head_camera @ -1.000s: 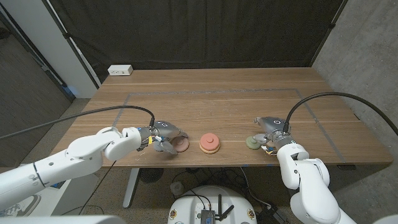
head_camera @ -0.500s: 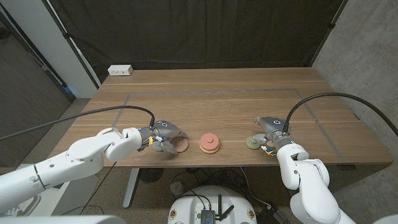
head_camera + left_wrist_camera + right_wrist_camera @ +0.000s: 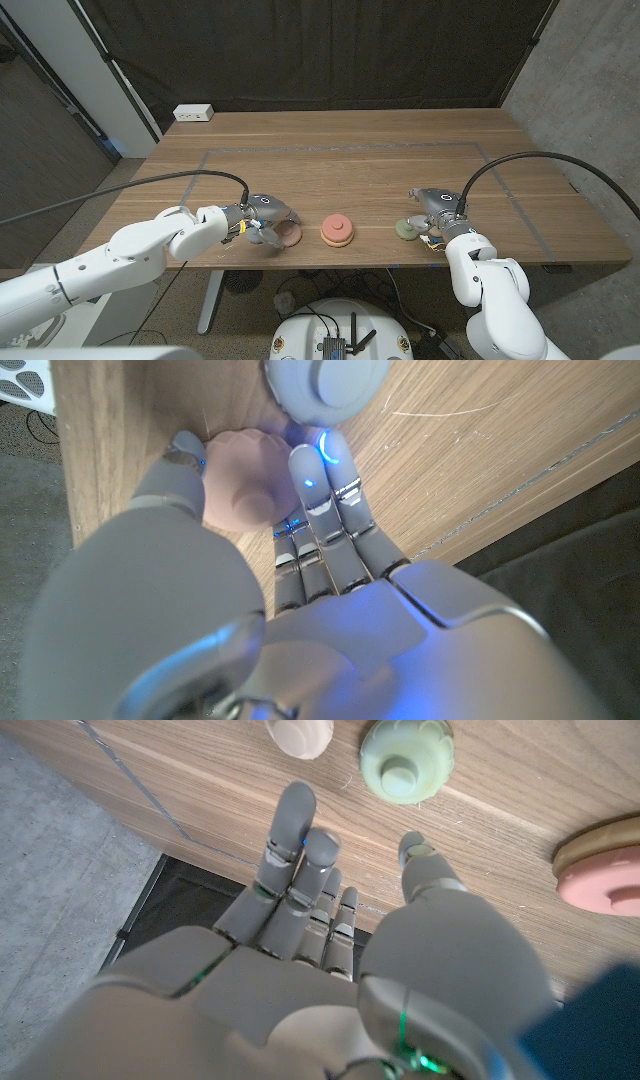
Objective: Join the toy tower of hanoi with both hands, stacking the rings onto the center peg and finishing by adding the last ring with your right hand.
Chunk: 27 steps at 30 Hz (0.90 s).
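Ring-stacking toy: a peg base with a pink ring already on it, midway between the two hands near the front edge of the table.

Starting at the left hand: thumb on one side of a brownish ring, fingers on the other, bracketing it just to the left of the peg base. Cannot tell whether this is a true pinch or only contact at the rim. Beyond the fingertips, in the left wrist view, a pale round piece, kind unclear.

Over at the right hand: spread and holding nothing, thumb apart from the fingers, hovering to the right of the peg base. Just ahead of its fingertips, a green ring lying flat on the wood, knob upward, between hand and peg base. Beside that, in the right wrist view, a small beige piece, farther from the peg base.

Judging by layout: brownish ring nearer the peg base than the green one, and the left hand nearer to it than the right. Likely a short carry rightward toward the peg, ring kept level, hole lined up over the peg top. Green ring and beige piece presumably left for the right hand afterward.
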Available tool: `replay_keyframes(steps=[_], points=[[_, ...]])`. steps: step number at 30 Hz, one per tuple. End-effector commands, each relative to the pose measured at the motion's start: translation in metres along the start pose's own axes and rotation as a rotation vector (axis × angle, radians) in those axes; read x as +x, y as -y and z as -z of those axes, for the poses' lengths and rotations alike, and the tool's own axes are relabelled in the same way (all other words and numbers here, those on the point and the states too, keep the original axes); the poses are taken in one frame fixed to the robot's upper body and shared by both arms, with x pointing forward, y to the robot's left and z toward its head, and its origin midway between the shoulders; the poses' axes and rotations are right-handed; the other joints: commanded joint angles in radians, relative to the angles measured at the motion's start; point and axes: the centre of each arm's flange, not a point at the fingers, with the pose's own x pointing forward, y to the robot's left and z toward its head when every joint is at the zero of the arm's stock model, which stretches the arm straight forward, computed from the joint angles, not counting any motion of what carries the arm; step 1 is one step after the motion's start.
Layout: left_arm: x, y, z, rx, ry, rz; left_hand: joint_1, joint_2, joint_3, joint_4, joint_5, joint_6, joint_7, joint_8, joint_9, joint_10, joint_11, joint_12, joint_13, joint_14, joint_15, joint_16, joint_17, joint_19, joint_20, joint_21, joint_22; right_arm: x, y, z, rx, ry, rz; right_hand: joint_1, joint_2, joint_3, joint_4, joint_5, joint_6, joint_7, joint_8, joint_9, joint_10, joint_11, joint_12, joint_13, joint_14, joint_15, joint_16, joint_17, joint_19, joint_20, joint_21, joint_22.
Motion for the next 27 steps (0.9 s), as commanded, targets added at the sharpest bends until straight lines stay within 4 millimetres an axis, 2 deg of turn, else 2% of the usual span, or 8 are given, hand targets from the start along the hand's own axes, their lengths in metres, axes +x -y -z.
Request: replay_keyframes(steps=[1, 27], points=[[0.001, -0.008, 0.002, -0.005, 0.003, -0.018, 0.016, 0.023, 0.011, 0.005, 0.009, 0.020, 0.001, 0.010, 0.003, 0.080, -0.064, 0.004, 0.039, 0.015, -0.095, 0.005, 0.003, 0.013, -0.127, 0.009, 0.002, 0.000, 0.003, -0.001, -0.005, -0.006, 0.010, 0.002, 0.002, 0.001, -0.002, 0.005, 0.010, 0.003, -0.003, 0.005, 0.007, -0.005, -0.004, 0.003, 0.006, -0.029, -0.002, 0.002, -0.001, -0.078, 0.001, 0.001], [0.000, -0.034, 0.007, -0.064, 0.036, -0.025, 0.028, 0.028, 0.031, 0.011, 0.039, 0.036, 0.006, 0.007, 0.011, 0.115, -0.069, 0.004, 0.070, 0.026, -0.095, 0.002, 0.007, 0.016, -0.133, 0.013, -0.003, 0.000, 0.011, -0.001, -0.010, -0.022, 0.024, 0.013, 0.004, 0.002, -0.005, 0.009, 0.015, 0.004, -0.003, 0.006, 0.016, -0.004, -0.002, 0.003, 0.011, -0.029, -0.005, -0.001, 0.002, -0.078, 0.001, 0.002]])
